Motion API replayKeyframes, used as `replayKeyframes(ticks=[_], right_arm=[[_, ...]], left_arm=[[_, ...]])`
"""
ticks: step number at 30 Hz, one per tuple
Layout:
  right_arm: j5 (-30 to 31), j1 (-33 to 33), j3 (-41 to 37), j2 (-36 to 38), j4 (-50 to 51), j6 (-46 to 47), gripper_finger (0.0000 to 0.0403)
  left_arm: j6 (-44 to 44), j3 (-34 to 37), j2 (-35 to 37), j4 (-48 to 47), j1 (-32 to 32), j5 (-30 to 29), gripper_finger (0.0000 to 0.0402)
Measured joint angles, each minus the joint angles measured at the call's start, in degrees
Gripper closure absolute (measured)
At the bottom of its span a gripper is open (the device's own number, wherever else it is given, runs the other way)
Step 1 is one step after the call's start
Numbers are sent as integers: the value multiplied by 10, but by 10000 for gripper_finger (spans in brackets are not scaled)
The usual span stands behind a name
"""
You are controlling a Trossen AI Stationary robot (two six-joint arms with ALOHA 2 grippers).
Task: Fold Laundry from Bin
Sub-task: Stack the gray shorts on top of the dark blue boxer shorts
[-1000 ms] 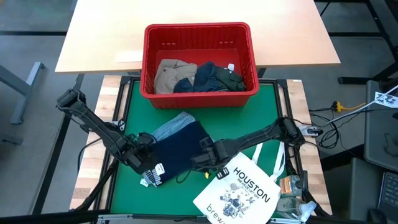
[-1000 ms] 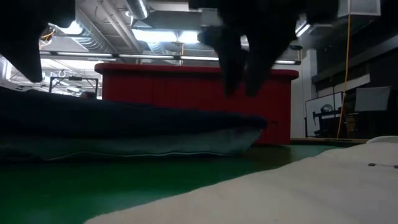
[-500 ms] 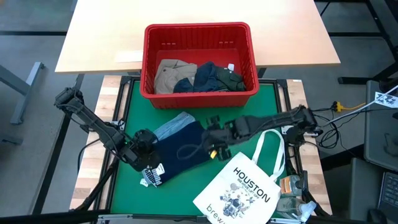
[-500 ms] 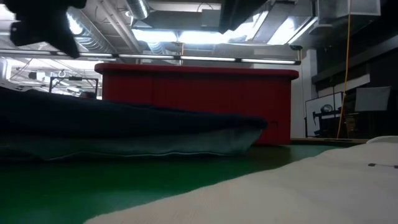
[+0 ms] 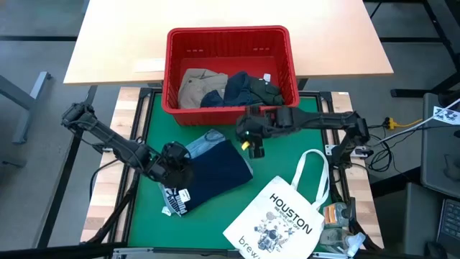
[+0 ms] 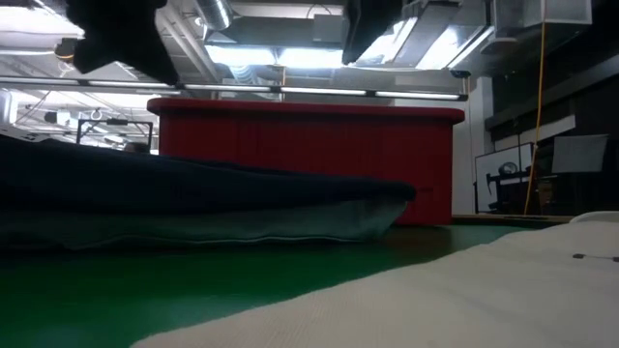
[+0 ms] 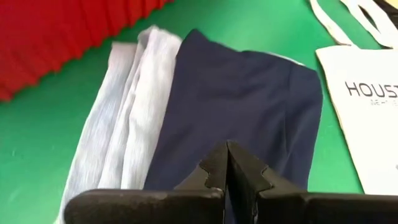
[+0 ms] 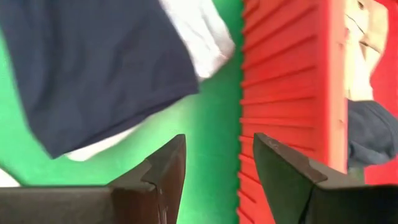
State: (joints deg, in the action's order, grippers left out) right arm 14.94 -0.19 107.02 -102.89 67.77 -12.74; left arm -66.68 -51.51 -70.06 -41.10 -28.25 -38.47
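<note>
Fingers of right gripper [image 5: 253, 141] apart, empty, hovering just near of red bin [image 5: 230, 37]. Left gripper [image 5: 177, 164] pinched together, empty, over folded navy garment [image 5: 214, 173] on green mat [image 5: 280, 147]. Your next pick likely inside bin: lift clear of rim, drop on khaki piece [image 5: 198, 85] or dark pile [image 5: 248, 88], grab single layer. Avoid tote bag [image 5: 277, 219].

R gripper [image 5: 253, 141] has swung from approx 6 o'clock, by the tote bag [image 5: 282, 219], up toward 12, now just short of the bin [image 5: 230, 108], fingers apart. L gripper [image 5: 177, 162], shut, has slid from 7 o'clock twd centre, onto the navy garment [image 5: 212, 173] edge.
</note>
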Motion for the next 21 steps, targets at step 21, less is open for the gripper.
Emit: replayKeyframes(ticks=[21], right_arm=[[-5, -292, 52, 3, -196, -40, 215]], left_arm=[[148, 0, 0, 113, 64, 0, 250]])
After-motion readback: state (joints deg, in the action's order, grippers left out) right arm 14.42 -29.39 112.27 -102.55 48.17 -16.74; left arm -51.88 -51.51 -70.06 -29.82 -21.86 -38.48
